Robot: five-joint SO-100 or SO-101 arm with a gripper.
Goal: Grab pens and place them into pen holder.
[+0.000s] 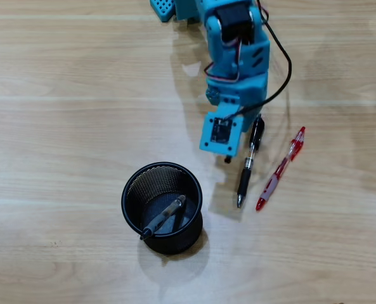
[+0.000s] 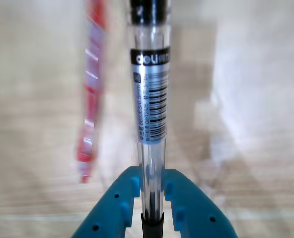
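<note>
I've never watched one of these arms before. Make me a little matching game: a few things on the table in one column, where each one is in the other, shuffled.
Things:
1. black pen
2. red pen
3. grey pen
4. pen holder

Places:
A. lying inside the mesh cup
B. between the blue gripper's fingers, as the wrist view shows
C. standing on the table, lower left of the arm in the overhead view
D. lying free on the wood, beside the gripped pen

Pairs: 1-B, 2-D, 3-A, 4-C
</note>
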